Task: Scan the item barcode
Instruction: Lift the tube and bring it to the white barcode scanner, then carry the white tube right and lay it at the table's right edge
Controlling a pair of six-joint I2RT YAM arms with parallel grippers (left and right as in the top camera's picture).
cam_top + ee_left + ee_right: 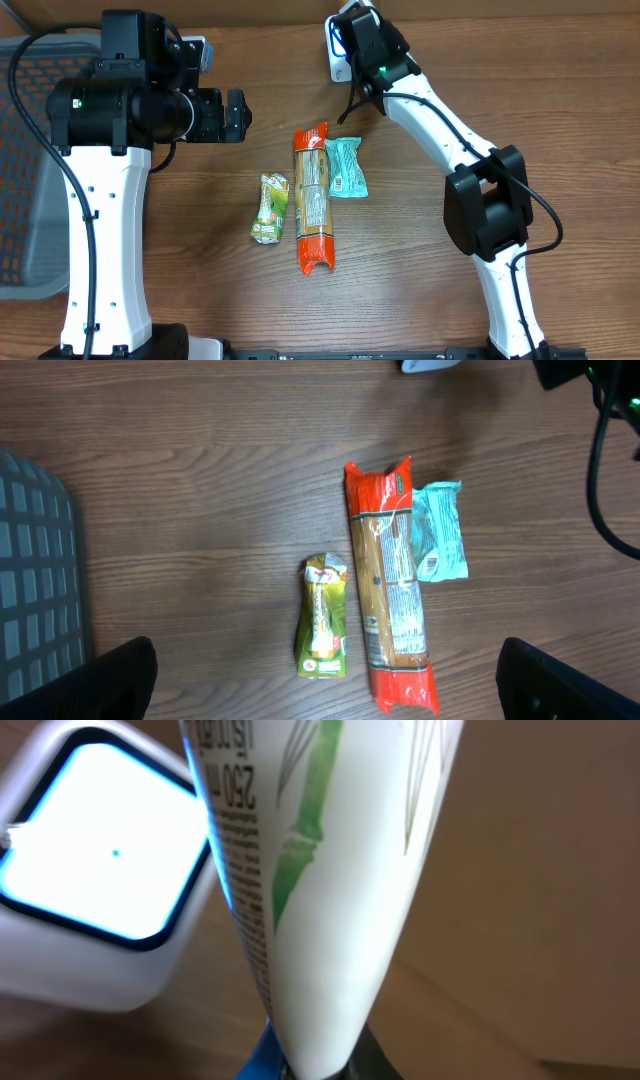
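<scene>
Overhead: left gripper (236, 114) has its fingers spread with nothing between them. Green pouch (269, 208), orange packet (312, 198) and teal packet (347, 167) lie side by side beyond the fingertips. Right gripper (352, 38) is over the scanner (334, 58); its fingers are hidden here.

Left wrist: fingers (110, 680) are wide apart. The three packets lie ahead, between them. Grey basket (35, 580) sits outside one finger.

Right wrist: fingers (365, 1058) are clamped on the white tube (330, 870), which rises from them. The scanner's lit window is just beside the tube.

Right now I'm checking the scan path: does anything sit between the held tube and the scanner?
Nothing visible does. The right gripper holds the white tube right next to the lit scanner, with no object between them.
</scene>
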